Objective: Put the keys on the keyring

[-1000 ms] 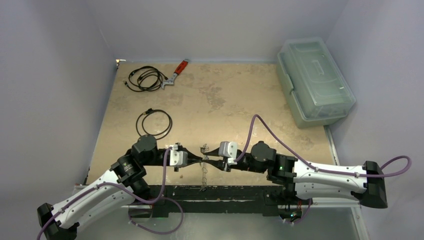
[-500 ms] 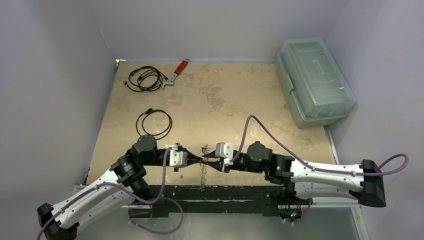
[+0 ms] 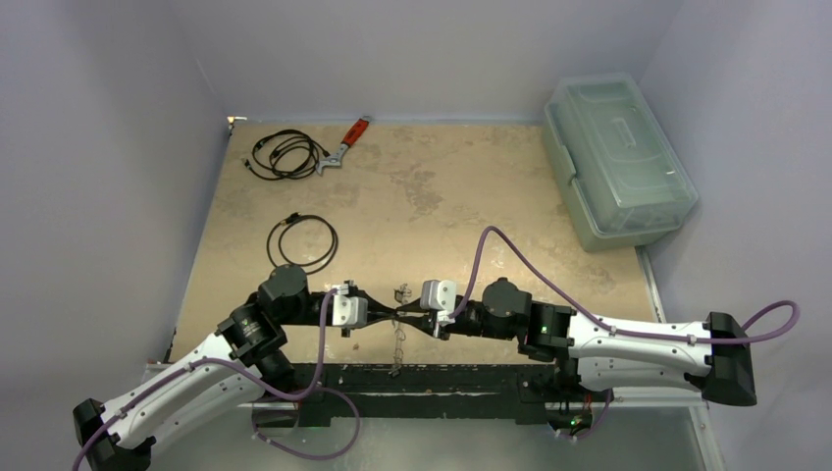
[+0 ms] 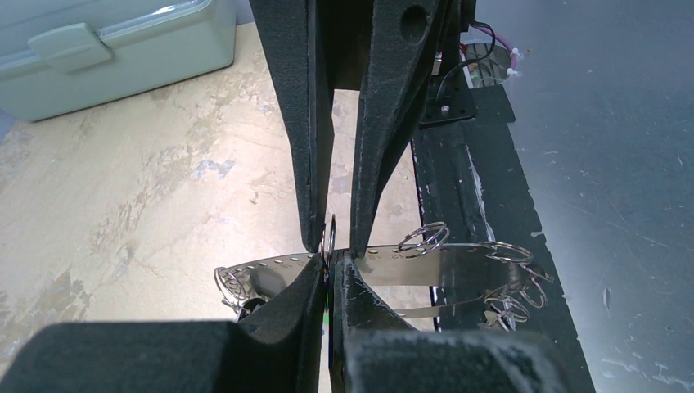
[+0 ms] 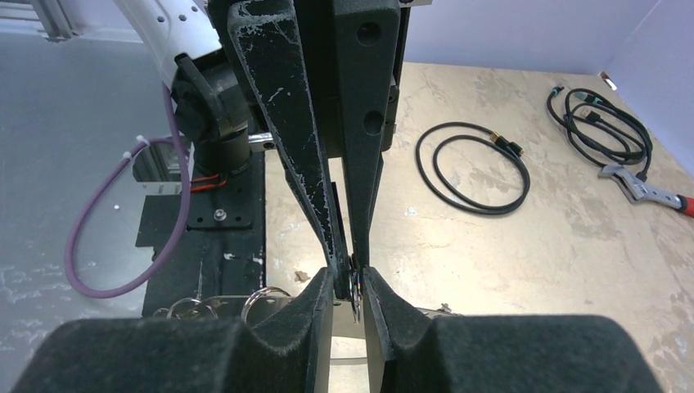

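Left wrist view puts the risk plainly. The left gripper [image 4: 329, 264] is pinched shut on the keyring [image 4: 442, 264] at lower centre. The right gripper [image 4: 334, 241] reaches in from the top of the frame, tip to tip with it. Its jaws stand narrowly apart around a thin metal piece [image 4: 331, 229] that I cannot tell for key or ring, and they are not visibly pinching it. With both tools so crowded, a slightly off-centre closure could push that piece aside instead of catching it, or the two grippers could meet and lever the keyring out of the left pinch. That pinch sits on a thin wire ring on a flat band, so a twist would likely make the loop swing or slip. In the top external view the loop hangs at lower centre between the arms, partly over the black base rail [image 4: 458, 164], so a drop might land off the tan table [image 4: 164, 188]. The dangling split rings [image 4: 425, 236] could also snag either gripper. The keyring is a thin, shiny grey band bent into a long loop across the lower middle of the frame. It is punched with a row of small holes and has wire rings clustered at its right end. No tagged keys can be made out.
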Controlling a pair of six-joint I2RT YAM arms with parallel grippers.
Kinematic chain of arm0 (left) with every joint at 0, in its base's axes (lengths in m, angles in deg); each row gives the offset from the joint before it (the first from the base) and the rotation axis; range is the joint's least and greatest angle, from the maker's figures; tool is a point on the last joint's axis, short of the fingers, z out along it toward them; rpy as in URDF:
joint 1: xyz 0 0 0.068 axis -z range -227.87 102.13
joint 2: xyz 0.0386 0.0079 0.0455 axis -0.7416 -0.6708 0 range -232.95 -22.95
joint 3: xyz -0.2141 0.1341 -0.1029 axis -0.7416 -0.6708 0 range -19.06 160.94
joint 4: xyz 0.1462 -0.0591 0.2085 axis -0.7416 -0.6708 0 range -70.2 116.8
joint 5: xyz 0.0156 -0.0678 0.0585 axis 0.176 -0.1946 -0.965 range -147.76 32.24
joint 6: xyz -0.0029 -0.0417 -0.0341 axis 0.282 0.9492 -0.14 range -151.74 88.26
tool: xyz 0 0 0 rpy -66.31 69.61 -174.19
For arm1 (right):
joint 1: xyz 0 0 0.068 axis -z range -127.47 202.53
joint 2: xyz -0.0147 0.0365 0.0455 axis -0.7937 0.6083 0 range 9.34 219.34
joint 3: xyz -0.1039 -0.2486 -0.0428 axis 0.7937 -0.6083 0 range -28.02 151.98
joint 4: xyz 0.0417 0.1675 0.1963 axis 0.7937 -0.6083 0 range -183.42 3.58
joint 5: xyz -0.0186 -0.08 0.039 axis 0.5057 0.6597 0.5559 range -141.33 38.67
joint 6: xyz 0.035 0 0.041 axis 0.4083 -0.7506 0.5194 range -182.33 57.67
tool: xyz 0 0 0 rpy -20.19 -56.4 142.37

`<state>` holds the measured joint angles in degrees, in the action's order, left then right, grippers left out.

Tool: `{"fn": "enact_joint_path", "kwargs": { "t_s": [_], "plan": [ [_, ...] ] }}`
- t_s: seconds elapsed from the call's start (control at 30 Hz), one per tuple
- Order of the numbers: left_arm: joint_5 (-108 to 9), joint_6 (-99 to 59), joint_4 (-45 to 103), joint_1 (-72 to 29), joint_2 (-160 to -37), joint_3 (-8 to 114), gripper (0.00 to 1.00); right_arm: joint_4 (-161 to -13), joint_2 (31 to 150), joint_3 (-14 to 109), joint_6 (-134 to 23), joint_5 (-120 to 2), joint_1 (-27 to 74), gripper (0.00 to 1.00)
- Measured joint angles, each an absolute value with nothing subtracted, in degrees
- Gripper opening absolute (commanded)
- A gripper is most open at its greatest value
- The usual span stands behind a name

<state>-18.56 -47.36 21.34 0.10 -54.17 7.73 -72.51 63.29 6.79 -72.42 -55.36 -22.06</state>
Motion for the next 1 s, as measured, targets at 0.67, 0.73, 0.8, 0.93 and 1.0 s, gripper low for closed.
{"fn": "enact_joint_path", "kwargs": {
  "t_s": [0.67,0.73,0.8,0.93,1.0],
  "plan": [
    [-18.3,-47.3,21.4,0.1,-53.2,7.7,0.00,-72.4,62.8,6.8,-71.5,-54.0,-22.1,0.19],
    [-18.2,-47.3,21.4,0.1,-53.2,7.7,0.00,-72.4,62.8,6.8,-71.5,-54.0,-22.1,0.17],
    [-18.1,-47.3,21.4,0.1,-53.2,7.7,0.00,-72.4,62.8,6.8,-71.4,-54.0,-22.1,0.12],
    [-18.2,-47.3,21.5,0.1,-53.2,7.7,0.00,-72.4,62.9,6.8,-71.3,-54.4,-22.1,0.00],
    [-18.1,-47.3,21.4,0.1,-53.2,7.7,0.00,-72.4,62.9,6.8,-71.3,-54.6,-22.1,0.00]
  ]
}}
